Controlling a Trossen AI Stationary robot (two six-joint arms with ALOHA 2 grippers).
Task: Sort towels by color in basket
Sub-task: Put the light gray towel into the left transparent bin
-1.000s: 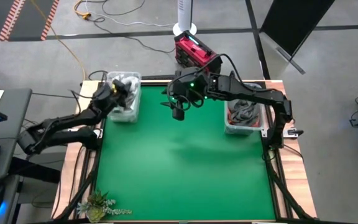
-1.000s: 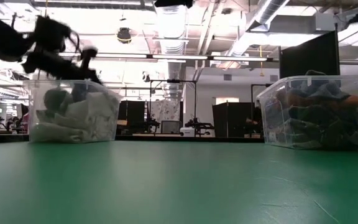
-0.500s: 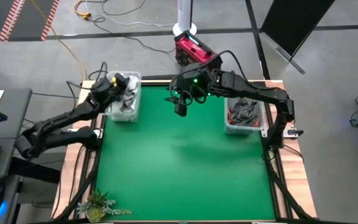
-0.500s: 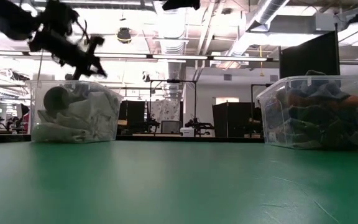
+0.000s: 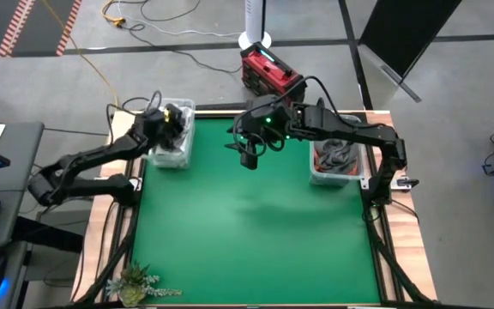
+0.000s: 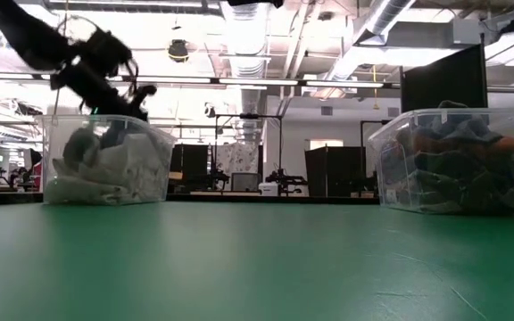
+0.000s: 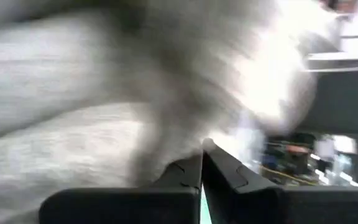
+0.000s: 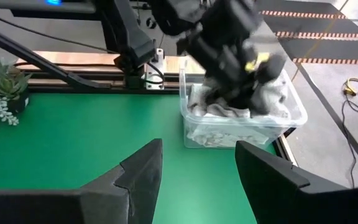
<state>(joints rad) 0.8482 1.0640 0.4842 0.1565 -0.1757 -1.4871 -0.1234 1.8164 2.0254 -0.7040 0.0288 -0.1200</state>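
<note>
Since half a second ago, the left gripper (image 5: 171, 120) has dropped from above the left bin's rim down onto the cloth piled inside, while the right arm has barely shifted. Two clear plastic bins stand on the green surface (image 5: 256, 232) at its far edge, well apart. The left bin (image 6: 105, 160) holds pale towels (image 8: 238, 112): white and light grey cloth, crumpled and heaped to about the rim. In the low view the left arm reaches down from above into the top of this bin. The left wrist view is filled with blurred light grey cloth (image 7: 104, 124) right in front of the fingers (image 7: 225, 171), which are pressed together with no cloth seen between them. The right bin (image 6: 449, 160) holds the darker towels (image 5: 337, 154): dark grey folds with patches of rust orange showing through the clear wall, packed up to the rim. The right gripper (image 5: 247, 156) hangs in the air over the surface between the two bins, nearer the far edge, with its fingers (image 8: 138, 174) spread apart and nothing between them; its wrist camera looks across at the left bin and the left arm working in it. A small green potted plant (image 5: 135, 281) sits at the near left corner of the surface.
</note>
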